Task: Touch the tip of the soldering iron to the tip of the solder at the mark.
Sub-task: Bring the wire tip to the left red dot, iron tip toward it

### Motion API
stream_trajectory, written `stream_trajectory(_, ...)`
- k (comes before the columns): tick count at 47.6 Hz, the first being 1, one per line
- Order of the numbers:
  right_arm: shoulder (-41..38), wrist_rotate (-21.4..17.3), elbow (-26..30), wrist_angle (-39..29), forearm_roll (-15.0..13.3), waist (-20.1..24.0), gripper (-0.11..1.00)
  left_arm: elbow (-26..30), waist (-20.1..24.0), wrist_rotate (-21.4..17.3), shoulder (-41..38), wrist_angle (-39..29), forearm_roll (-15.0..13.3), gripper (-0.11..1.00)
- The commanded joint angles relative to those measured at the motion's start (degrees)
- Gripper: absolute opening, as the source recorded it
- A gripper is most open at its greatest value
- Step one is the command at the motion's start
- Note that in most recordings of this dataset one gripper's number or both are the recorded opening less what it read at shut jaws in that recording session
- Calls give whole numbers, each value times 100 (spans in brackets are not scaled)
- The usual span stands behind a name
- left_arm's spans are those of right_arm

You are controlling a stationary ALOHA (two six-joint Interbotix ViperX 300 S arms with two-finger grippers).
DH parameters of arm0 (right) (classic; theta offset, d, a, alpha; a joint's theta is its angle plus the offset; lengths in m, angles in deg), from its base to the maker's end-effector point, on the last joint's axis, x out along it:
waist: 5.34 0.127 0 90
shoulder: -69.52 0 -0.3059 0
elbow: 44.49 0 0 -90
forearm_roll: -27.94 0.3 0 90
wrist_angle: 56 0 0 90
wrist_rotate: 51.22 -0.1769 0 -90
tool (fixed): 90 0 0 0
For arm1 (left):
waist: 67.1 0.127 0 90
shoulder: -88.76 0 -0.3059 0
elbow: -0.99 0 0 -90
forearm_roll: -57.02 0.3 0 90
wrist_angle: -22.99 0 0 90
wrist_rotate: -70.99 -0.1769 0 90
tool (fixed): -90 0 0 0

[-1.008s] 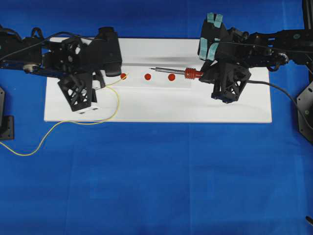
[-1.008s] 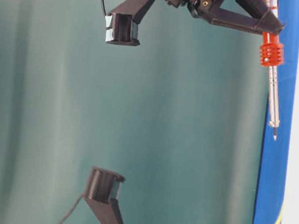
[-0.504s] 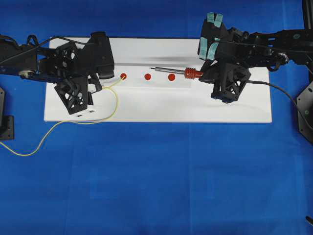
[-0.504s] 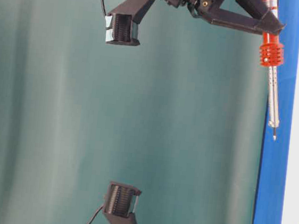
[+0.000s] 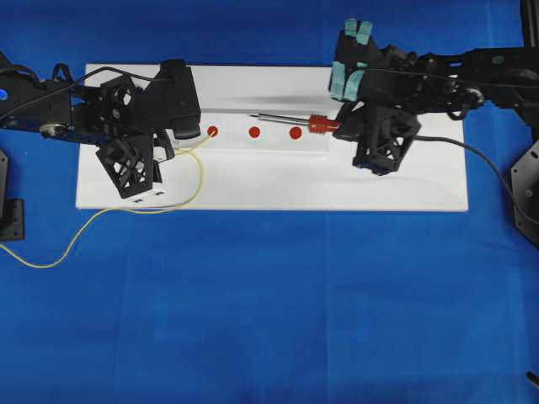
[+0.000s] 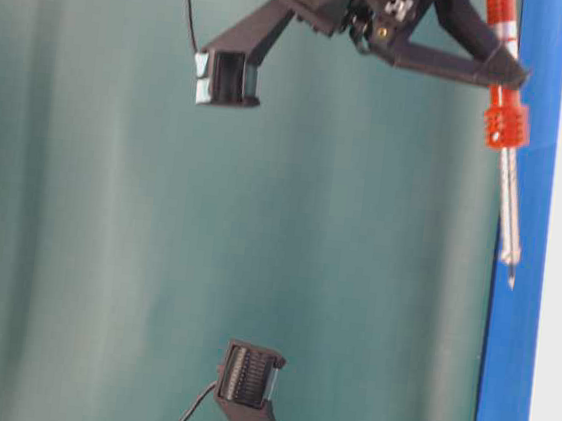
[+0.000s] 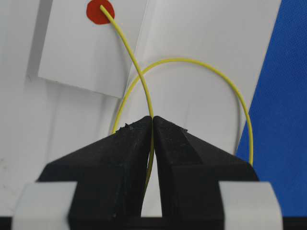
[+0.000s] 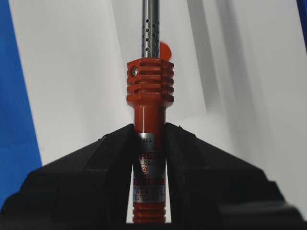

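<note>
Ribbed orange soldering iron (image 8: 149,143), thin yellow solder (image 7: 139,72)

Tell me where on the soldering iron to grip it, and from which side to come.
Grip the soldering iron on its straight red handle behind the ribbed collar, coming from the cord end along its axis, as the right gripper does now. The collar stops slipping forward, and the thin perforated metal shaft stays free to reach the red marks.

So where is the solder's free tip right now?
In the left wrist view the solder tip lies on the leftmost red mark, pinched further back by the left gripper.
</note>
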Motion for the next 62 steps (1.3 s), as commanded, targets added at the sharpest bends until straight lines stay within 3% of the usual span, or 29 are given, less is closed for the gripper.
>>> stream_trajectory(1,-70,18,308,-62,-9,26,6,35,-9,26,79,9,9,3)
stream_trajectory(27,-993,-9,1116,-220,-185,114,6,9,-9,-9,105,35,9,3)
stream_trajectory(62,-1248,-9,1274,-378,-237,132,6,35,-9,-18,105,35,9,3)
